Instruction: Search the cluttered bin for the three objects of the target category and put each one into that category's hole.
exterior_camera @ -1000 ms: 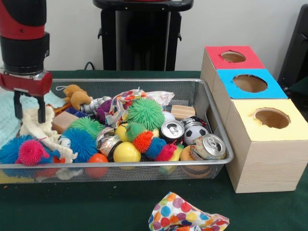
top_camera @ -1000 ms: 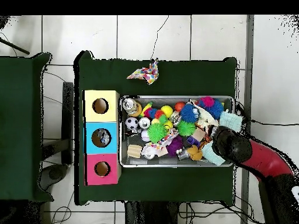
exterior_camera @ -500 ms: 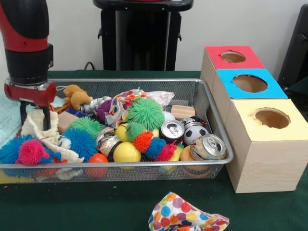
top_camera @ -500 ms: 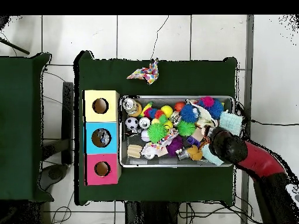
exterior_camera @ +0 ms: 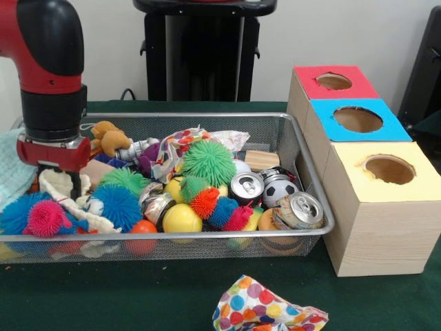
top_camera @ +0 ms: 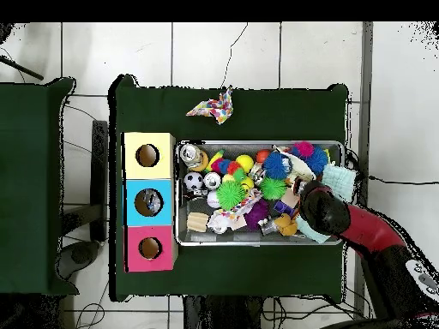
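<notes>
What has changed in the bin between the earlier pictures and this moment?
In the front view, the gripper moved right and down, from above the bin's left end onto the white cloth. Whether it has taken hold of the cloth cannot be seen. The toys, the cans, the wire bin, the three boxes and the dotted cloth on the table stayed as they were.

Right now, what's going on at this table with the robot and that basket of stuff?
The red and black arm has its gripper down in one end of the wire bin, over a cream cloth among spiky balls, cans and toys. Whether it grips anything can't be seen. Beside the bin stand the red box, blue box and yellow box, each with a hole on top. A polka-dot cloth lies outside the bin.
</notes>
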Controlling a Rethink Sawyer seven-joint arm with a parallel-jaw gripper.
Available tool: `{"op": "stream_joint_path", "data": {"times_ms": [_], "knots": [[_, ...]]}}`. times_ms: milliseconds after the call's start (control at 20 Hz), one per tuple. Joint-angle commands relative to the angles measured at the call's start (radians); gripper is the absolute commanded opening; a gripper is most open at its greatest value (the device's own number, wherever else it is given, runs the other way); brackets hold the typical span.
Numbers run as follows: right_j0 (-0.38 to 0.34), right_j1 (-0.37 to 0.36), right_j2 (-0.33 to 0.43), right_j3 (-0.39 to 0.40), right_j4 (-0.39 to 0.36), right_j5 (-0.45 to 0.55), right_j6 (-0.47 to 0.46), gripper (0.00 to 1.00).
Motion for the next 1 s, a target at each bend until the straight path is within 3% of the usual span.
{"op": "stream_joint_path", "data": {"times_ms": [50, 100, 150, 750, 850, 1000], "knots": [[0.036, 0.175, 0.077, -0.079, -0.071, -0.094, 0.051, 1.00], [0.023, 0.176, 0.091, -0.075, -0.077, -0.087, 0.036, 1.00], [0.017, 0.178, 0.097, -0.074, -0.075, -0.074, 0.029, 0.00], [0.100, 0.135, 0.032, -0.075, -0.065, -0.057, 0.054, 0.00], [0.134, 0.099, 0.003, -0.061, -0.051, -0.043, 0.074, 0.00], [0.233, -0.024, -0.057, -0.035, 0.008, 0.080, 0.115, 0.00]]}}
